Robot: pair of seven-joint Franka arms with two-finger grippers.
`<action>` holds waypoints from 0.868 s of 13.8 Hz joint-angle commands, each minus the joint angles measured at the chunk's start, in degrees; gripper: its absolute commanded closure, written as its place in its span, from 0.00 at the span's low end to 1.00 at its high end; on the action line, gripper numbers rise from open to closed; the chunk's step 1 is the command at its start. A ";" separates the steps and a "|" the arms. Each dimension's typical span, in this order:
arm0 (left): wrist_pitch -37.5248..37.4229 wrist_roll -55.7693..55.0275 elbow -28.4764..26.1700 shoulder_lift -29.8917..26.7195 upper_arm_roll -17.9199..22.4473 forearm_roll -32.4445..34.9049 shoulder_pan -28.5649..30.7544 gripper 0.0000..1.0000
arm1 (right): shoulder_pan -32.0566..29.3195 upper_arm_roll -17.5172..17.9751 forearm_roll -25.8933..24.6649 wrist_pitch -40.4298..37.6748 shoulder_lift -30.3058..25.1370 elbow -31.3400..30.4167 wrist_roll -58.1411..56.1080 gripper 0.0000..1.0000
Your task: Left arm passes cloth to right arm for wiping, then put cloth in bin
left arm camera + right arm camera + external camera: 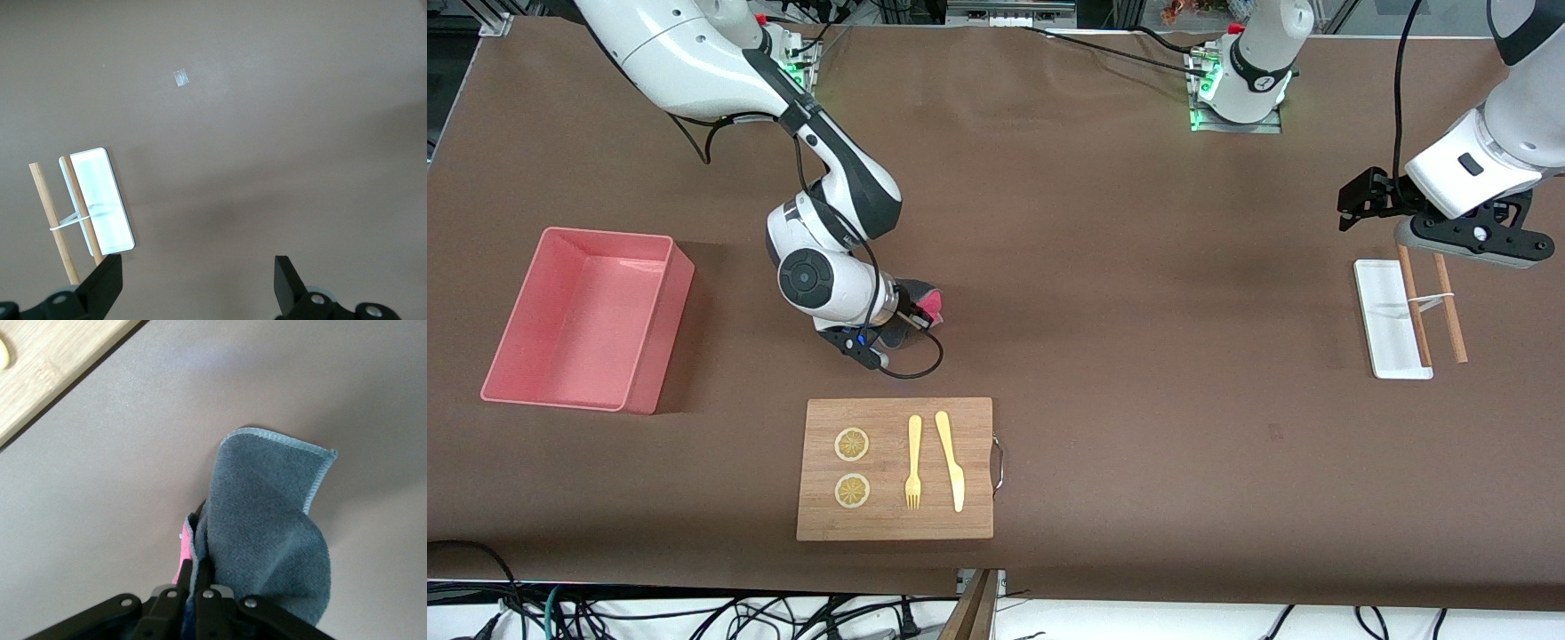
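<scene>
Right wrist view: the cloth [267, 520] is pinched by the right end effector [193, 577]; left wrist view: the left end effector [197, 280] is held released over the table [267, 100].

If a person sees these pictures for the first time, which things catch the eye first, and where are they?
First, the right gripper low over the table, its fingers shut on the cloth, above the table farther from the front camera than the wooden board. Next, the pink bin at the right arm's end of the table. The left gripper waits open above the white tray.
</scene>
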 commanded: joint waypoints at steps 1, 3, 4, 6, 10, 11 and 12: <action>-1.16 -0.89 1.32 0.57 -0.14 0.06 -0.25 0.00 | -1.20 -0.15 0.64 -0.59 0.46 -0.03 -4.07 1.00; -1.24 -0.89 1.41 0.57 -0.14 0.06 -0.25 0.00 | -1.38 -1.73 0.64 -0.68 0.63 -0.73 -6.55 1.00; -1.24 -0.89 1.41 0.57 -0.14 0.06 -0.25 0.00 | -1.47 -2.60 0.64 -0.68 0.63 -1.08 -8.65 1.00; -1.33 -0.89 1.32 0.57 -0.14 0.06 -0.25 0.00 | -2.51 -3.84 0.64 -2.87 0.63 -1.44 -12.69 1.00; -1.33 -1.24 1.41 0.57 -0.93 0.41 -0.34 0.00 | -3.22 -7.35 0.64 -6.91 -0.07 -1.44 -20.34 1.00; -1.33 -1.68 1.41 0.57 -1.02 0.76 -0.34 0.00 | -3.49 -8.49 0.64 -8.14 -0.24 -1.44 -22.62 1.00; -1.33 -1.68 1.50 0.57 -1.02 0.77 -0.34 0.00 | -3.66 -9.54 0.64 -9.29 -0.59 -1.44 -24.82 1.00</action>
